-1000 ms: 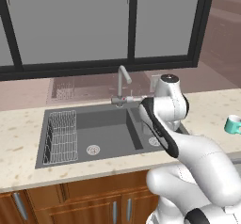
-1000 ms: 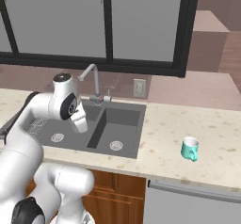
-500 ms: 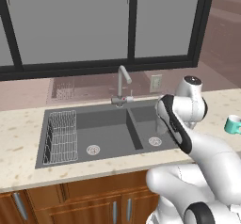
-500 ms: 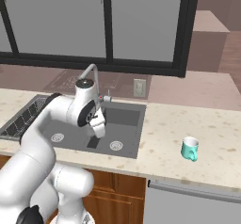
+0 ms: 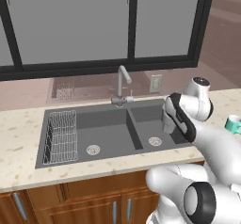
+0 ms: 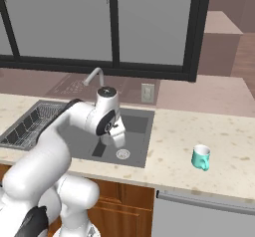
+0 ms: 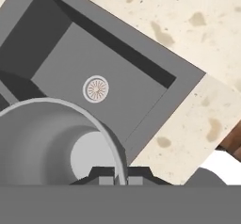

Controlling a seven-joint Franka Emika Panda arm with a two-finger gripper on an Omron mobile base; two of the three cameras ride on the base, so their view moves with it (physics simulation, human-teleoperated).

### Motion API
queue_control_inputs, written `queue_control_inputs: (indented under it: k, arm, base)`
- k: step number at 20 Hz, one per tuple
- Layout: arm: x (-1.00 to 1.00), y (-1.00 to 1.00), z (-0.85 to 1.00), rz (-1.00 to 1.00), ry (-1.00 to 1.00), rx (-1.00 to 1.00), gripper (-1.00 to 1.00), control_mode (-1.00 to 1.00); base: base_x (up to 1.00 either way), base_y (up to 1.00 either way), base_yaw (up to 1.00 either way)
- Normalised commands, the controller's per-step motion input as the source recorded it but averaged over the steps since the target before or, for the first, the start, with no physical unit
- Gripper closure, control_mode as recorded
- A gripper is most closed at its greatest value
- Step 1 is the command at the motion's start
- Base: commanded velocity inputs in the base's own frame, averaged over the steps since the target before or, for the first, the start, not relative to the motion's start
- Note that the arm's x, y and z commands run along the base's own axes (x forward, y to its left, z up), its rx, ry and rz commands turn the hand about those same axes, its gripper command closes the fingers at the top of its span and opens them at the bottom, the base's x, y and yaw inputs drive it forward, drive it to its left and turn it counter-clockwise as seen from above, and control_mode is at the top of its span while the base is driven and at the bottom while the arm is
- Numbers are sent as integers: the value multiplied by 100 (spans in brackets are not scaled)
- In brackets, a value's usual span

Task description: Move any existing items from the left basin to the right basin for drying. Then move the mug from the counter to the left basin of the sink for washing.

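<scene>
While the glass (image 7: 52, 143) is sitting pinched by its rim in your gripper (image 7: 115, 177), lower left of the hand view, over the right basin (image 7: 117, 100) | step: carrying it to drying | next: you're lowering, then releasing | mug (image 6: 200, 157) is waiting on the counter (image 6: 219, 146), right.

Even, flat rendered light is filling every view, casting only soft shading inside the sink (image 5: 108, 133), with no glare and mild pixel softness.
</scene>
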Motion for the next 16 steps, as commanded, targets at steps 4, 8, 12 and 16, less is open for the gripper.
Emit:
queue_control_inputs:
  k: [4, 8, 12, 16]
  arm:
    - [32, -13, -30, 3, 4, 0, 100, -100]
    - [29, -12, -37, 8, 0, 0, 100, -100]
    - [29, -5, -33, 7, 1, 0, 100, -100]
    - [32, 0, -29, 6, 3, 0, 100, -100]
  base:
    - [0, 0, 0]
    - [0, 0, 0]
    - [0, 0, 0]
    - [0, 0, 0]
